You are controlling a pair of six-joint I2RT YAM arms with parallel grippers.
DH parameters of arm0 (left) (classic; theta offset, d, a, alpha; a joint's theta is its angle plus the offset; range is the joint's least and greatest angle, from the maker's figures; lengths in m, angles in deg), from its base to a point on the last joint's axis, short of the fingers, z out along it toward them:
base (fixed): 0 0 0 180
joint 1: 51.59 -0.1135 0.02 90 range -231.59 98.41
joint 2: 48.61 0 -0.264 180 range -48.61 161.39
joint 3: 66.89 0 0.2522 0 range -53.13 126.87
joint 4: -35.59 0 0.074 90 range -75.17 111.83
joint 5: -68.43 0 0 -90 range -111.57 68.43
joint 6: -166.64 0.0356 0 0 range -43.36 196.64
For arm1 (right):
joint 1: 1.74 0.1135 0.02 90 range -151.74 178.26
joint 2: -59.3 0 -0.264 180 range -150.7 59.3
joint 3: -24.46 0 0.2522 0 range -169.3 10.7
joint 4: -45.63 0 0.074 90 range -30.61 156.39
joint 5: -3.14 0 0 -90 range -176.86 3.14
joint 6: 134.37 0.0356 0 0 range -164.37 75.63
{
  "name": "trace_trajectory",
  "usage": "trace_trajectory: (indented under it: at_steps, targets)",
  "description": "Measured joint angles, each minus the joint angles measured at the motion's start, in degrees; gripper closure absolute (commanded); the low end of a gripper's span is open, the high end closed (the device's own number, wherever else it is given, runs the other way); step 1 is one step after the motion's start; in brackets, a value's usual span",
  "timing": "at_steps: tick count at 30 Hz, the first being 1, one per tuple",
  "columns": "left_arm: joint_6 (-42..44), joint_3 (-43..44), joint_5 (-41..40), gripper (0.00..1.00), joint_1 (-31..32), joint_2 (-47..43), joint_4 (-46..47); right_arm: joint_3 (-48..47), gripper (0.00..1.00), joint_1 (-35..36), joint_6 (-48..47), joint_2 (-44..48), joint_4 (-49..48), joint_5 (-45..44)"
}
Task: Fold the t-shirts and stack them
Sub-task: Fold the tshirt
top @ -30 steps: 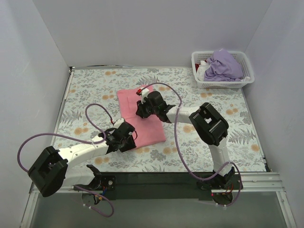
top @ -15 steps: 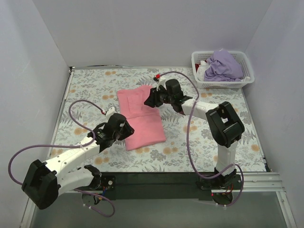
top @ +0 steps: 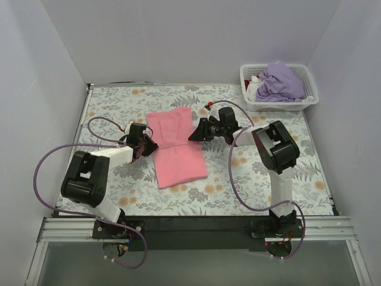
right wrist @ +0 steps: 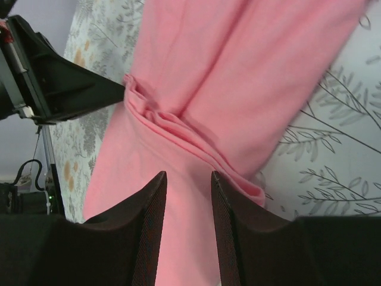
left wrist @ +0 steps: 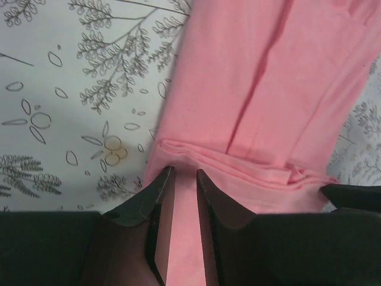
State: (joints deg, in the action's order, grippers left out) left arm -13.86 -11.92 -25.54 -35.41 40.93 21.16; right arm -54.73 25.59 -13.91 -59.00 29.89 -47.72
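Observation:
The salmon pink t-shirt (top: 178, 155) lies flat mid-table as a long folded strip with a bunched crease across its middle. It also shows in the left wrist view (left wrist: 268, 83) and the right wrist view (right wrist: 226, 71). My left gripper (top: 151, 145) is low at the shirt's left edge by the crease, jaws a little apart over the cloth (left wrist: 181, 174). My right gripper (top: 195, 136) is at the right edge by the same crease, open over the cloth (right wrist: 187, 174). The lavender t-shirt (top: 280, 80) is heaped in the basket.
The white lattice basket (top: 280, 107) stands at the back right corner. The floral tablecloth (top: 268, 173) covers the table. White walls close in the left, back and right. Purple cables loop beside both arms.
The left gripper has moved from the shirt's near left corner up to its middle left edge. The right gripper swung from over the shirt to its right edge. The shirt stays put.

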Motion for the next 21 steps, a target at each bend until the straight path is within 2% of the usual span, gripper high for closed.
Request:
trace_trajectory:
  at_steps: [4, 8, 13, 16, 21]
  targets:
    - [-0.59, 2.27, 2.03, 0.8, -1.99, 4.92, 2.67, 0.07, 0.58, -1.64, 2.89, -5.35, -2.73, 2.12]
    - [-0.37, 5.46, 3.15, 0.79, -2.78, 8.83, 4.81, 0.09, 0.58, -3.39, 4.35, -5.95, -5.05, 3.13]
    - [1.73, 9.2, 4.04, 0.63, -2.84, 11.26, 4.33, 1.07, 0.58, -4.7, 5.07, -5.33, -5.42, 3.45]
    - [2.56, 9.29, 4.37, 0.54, -2.75, 9.92, 2.43, 4.39, 0.58, -4.94, 5.42, -1.99, -5.01, 3.43]
    - [3.74, 6.6, 3.15, 0.53, 0.07, -0.98, -5.53, 12.02, 0.57, -3.58, 6.54, 8.24, -5.09, 3.69]
